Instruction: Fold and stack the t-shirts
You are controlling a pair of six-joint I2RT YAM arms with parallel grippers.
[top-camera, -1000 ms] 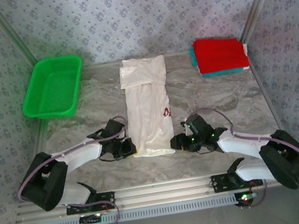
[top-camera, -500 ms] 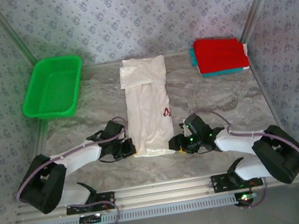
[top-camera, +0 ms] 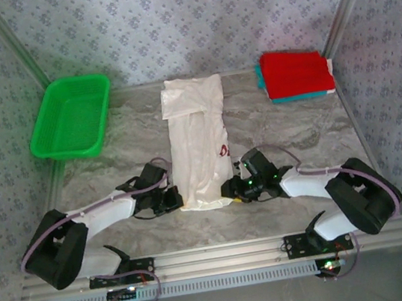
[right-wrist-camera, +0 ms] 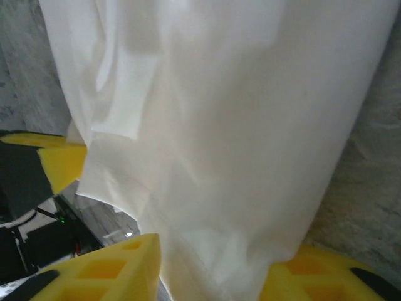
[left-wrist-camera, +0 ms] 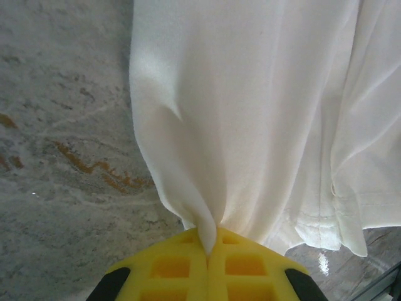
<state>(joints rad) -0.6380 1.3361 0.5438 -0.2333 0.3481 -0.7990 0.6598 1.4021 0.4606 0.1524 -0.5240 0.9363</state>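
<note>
The white t-shirt point(top-camera: 198, 143) lies folded in a long strip down the middle of the table, a bit of red print showing at its right edge. My left gripper point(top-camera: 176, 200) is at its near left corner, and in the left wrist view the gripper point(left-wrist-camera: 210, 241) is shut on a pinch of the white cloth point(left-wrist-camera: 250, 113). My right gripper point(top-camera: 230, 190) is at the near right corner. In the right wrist view its yellow fingers point(right-wrist-camera: 125, 263) stand apart on either side of the hem point(right-wrist-camera: 213, 188). A folded red t-shirt point(top-camera: 295, 70) rests on a teal one point(top-camera: 303, 96) at the back right.
A green plastic basket point(top-camera: 67, 153) stands at the back left. The marbled table point(top-camera: 290, 137) has patterned walls on three sides and a metal rail along the near edge. The left gripper's yellow finger point(right-wrist-camera: 59, 163) shows beyond the hem in the right wrist view.
My right gripper has slid left onto the shirt's near right corner and its jaws have narrowed. The left gripper has stayed shut on its corner.
</note>
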